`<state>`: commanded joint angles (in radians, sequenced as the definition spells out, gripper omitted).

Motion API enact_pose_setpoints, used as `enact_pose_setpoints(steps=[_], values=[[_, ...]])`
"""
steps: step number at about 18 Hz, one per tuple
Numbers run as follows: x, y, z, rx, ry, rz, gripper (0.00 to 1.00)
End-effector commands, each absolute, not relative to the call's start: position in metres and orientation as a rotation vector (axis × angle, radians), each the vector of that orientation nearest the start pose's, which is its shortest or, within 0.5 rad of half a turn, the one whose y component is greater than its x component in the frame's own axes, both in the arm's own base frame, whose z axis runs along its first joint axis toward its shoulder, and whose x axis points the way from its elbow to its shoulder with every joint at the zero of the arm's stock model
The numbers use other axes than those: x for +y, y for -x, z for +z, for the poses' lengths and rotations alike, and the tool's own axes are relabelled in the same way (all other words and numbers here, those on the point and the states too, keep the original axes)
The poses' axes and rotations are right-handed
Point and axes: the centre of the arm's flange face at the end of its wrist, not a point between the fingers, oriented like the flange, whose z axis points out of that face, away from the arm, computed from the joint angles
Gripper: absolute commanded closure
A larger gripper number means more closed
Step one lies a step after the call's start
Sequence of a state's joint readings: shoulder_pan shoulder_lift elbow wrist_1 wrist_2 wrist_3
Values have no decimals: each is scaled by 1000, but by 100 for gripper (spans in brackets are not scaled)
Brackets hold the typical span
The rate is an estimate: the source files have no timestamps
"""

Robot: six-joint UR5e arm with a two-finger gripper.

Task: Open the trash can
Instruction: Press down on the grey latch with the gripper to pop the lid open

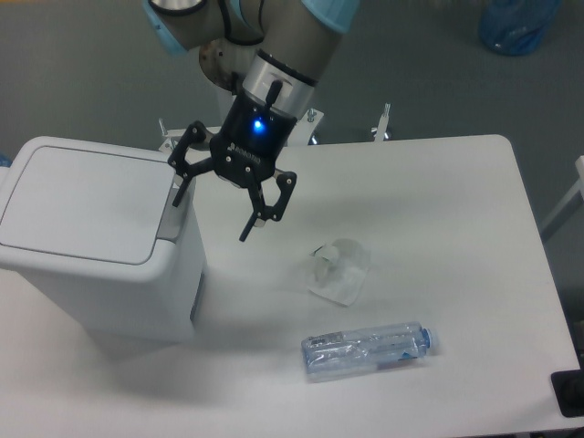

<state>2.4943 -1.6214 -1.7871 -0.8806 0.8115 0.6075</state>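
The trash can (91, 246) is a large white boxy bin standing at the left of the table, its flat lid (87, 201) shut. A grey push-button tab (173, 212) sits at the lid's right edge. My gripper (212, 219) is open, fingers spread and pointing down. Its left fingertip (180, 196) hangs just above the grey tab, and I cannot tell whether it touches. The right fingertip (246, 235) hangs over the table beside the bin. Nothing is held.
A crumpled white wrapper (338, 269) lies on the white table (438, 210) right of the gripper. A clear plastic bottle (368, 349) lies on its side near the front. A blue bag (517, 25) sits on the floor at the back right.
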Motion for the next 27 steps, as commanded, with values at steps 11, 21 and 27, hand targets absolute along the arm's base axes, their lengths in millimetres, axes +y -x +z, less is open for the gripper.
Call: enact_pose_setpoints(steps=[11,21,27], values=[[477,296,451,-181,2322,-328,0],[481,292,445,-177,2330,-343,0],[481,292,445,-178,2331,-344,0]])
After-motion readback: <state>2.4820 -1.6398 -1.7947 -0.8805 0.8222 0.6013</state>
